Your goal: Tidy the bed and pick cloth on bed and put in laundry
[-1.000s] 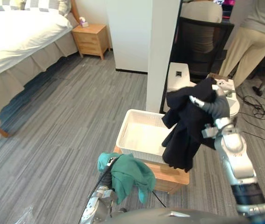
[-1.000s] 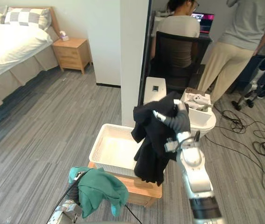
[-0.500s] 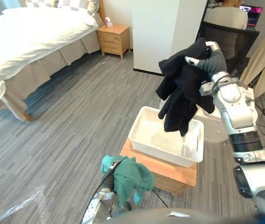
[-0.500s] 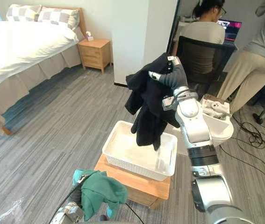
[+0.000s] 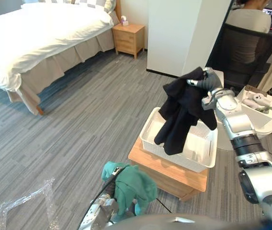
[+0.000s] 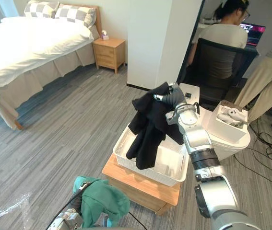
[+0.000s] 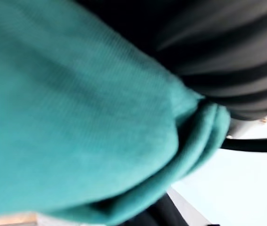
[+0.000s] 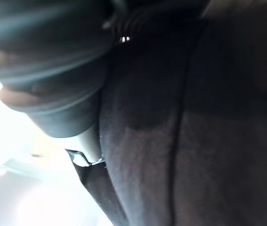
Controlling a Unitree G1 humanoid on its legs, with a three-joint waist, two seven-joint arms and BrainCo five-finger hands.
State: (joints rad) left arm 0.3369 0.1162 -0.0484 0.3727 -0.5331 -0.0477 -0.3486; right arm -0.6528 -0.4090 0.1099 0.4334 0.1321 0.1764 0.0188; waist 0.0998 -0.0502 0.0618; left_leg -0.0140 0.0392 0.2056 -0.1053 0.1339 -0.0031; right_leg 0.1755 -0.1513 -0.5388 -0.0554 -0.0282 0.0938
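Bed (image 5: 40, 33): white cover lies smooth with no cloth on it, so it is judged tidied. White laundry basket (image 5: 193, 162) sits on a wooden stand (image 5: 174, 175). Black cloth (image 5: 181, 112) hangs over the basket with its lower end not yet inside; right hand (image 5: 204, 82) is clenched round its top, release pending. Green cloth (image 5: 132, 184) is bunched over left hand (image 7: 232, 70), held in its grip, short of the basket and not yet delivered. Seated person (image 5: 253, 28) and nightstand (image 5: 130, 39) are well apart; path looks unobstructed.
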